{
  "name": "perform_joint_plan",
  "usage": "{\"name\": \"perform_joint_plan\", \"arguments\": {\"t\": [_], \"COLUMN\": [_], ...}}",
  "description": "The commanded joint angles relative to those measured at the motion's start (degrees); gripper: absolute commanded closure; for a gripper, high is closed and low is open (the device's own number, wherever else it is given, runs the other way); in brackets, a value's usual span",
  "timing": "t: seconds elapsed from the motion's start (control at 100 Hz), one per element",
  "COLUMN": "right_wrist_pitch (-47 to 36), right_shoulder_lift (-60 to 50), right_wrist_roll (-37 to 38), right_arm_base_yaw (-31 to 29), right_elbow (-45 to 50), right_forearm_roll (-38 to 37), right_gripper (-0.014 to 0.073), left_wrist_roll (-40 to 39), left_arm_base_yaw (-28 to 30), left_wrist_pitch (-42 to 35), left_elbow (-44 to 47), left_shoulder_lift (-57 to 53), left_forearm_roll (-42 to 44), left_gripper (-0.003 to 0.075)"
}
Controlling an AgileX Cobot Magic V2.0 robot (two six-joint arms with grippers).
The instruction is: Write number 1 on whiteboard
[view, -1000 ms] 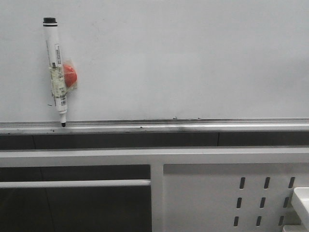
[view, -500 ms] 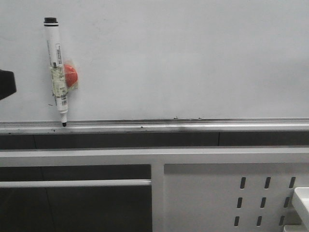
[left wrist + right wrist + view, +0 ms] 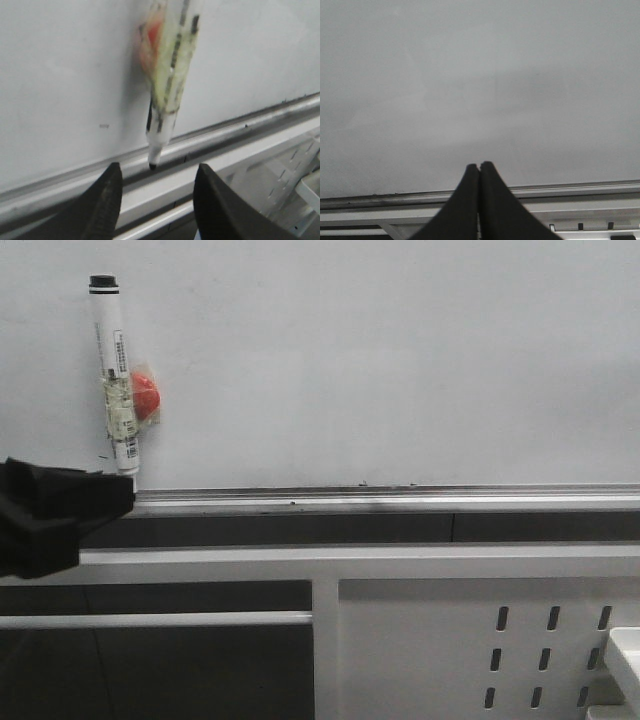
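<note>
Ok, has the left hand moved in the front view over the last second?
Yes. The left hand has come in from the left edge and moved right along the tray rail, reaching the base of the marker. It is open.

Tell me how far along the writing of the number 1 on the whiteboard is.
Nothing is written: the whiteboard shows no stroke. In hand: the left end effector is open, its fingers either side of the tip of the marker, which stands tip-down on the tray rail, not gripped. The right end effector is shut and empty. Left: gripping, lifting, drawing the stroke.
</note>
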Motion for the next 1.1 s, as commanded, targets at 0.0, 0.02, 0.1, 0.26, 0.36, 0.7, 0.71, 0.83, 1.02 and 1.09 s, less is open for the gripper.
{"name": "perform_joint_plan", "arguments": {"t": [0.0, 0.02, 0.1, 0.26, 0.36, 0.7, 0.71, 0.83, 1.02, 1.09], "right_wrist_pitch": [-5.2, -5.35, -5.97, -6.07, -6.32, -6.81, -6.68, -5.64, -1.98, 1.82], "right_shoulder_lift": [0.87, 0.87, 0.87, 0.87, 0.87, 0.87, 0.87, 0.87, 1.08, 1.74], "right_wrist_roll": [-0.71, -0.71, -0.71, -0.71, -0.71, -0.71, -0.71, -0.71, -11.75, -21.01], "right_arm_base_yaw": [0.18, 0.18, 0.18, 0.18, 0.18, 0.18, 0.18, 0.18, 7.56, 13.03], "right_elbow": [-2.07, -2.07, -2.07, -2.07, -2.07, -2.07, -2.07, -2.07, -3.49, -5.2], "right_forearm_roll": [0.35, 0.35, 0.35, 0.35, 0.35, 0.35, 0.35, 0.35, 0.5, 0.5], "right_gripper": [0.0663, 0.0663, 0.0663, 0.0663, 0.0663, 0.0663, 0.0663, 0.0663, 0.0663, 0.0663], "left_wrist_roll": [-0.65, -0.65, -0.65, -0.55, -0.46, -0.31, -0.31, -0.31, -0.31, -0.31], "left_arm_base_yaw": [-0.5, -0.5, -0.5, -0.5, -0.5, -0.5, -0.5, -0.5, -0.5, -0.5], "left_wrist_pitch": [-13.15, -13.15, -13.15, -13.15, -13.15, -13.15, -13.15, -13.15, -13.05, -13.05], "left_elbow": [-2.63, -3.11, -4.66, -5.57, -5.57, -5.57, -5.57, -5.57, -5.57, -5.57], "left_shoulder_lift": [-1.04, -1.04, -1.01, -1.01, -1.01, -1.01, -1.01, -1.01, -1.54, -1.56], "left_forearm_roll": [-0.52, -0.52, -0.25, -1.77, -2.22, -2.58, -2.58, 0.4, 14.63, 18.95], "left_gripper": [0.0427, 0.0427, 0.0427, 0.0427, 0.0428, 0.074, 0.074, 0.074, 0.074, 0.074]}}
